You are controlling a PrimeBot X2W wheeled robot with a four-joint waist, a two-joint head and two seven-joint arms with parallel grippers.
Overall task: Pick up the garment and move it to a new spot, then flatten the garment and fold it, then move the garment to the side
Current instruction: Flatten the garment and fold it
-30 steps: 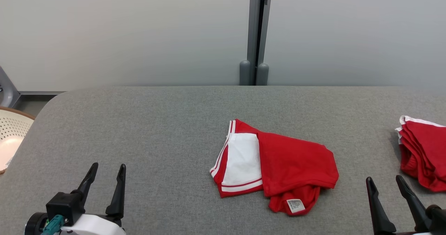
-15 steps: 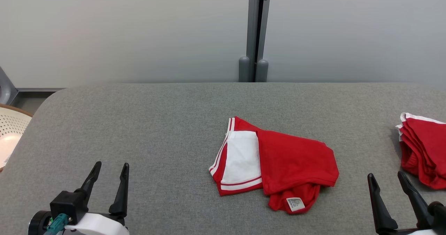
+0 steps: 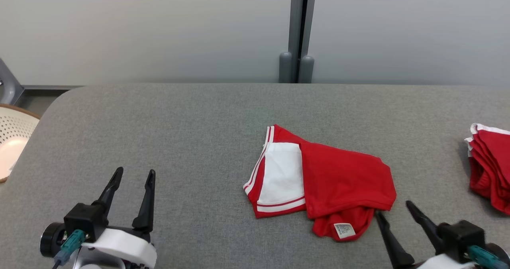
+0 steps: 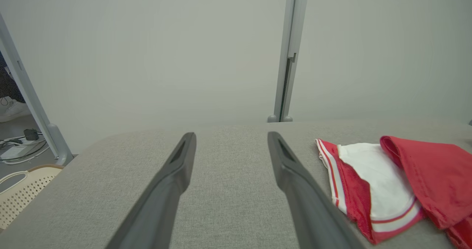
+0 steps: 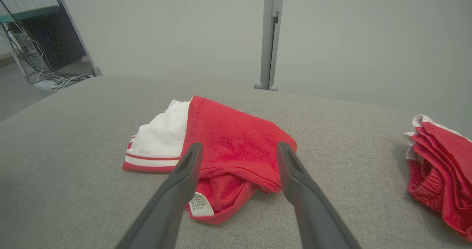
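Note:
A crumpled red garment point(image 3: 342, 177) with a white panel and white stripes lies on the grey table point(image 3: 179, 121), right of centre, its white label at the near edge. My right gripper point(image 3: 393, 210) stands open just off the garment's near right corner, apart from the cloth. In the right wrist view its open fingers point(image 5: 239, 148) point at the garment point(image 5: 236, 127), which lies just ahead. My left gripper point(image 3: 134, 172) is open over bare table at the near left, well left of the garment. In the left wrist view the left gripper point(image 4: 231, 137) is open and the garment point(image 4: 387, 182) lies to the right.
A pile of red garments point(image 3: 492, 165) with white trim sits at the table's right edge, also in the right wrist view point(image 5: 438, 164). A perforated cream basket point(image 3: 12, 145) stands off the table's left side. A grey post point(image 3: 299, 30) rises behind the far edge.
The head camera has shifted a little. My right gripper has moved left and down, close to the garment's near right corner. My left gripper has edged slightly forward. Both stay open.

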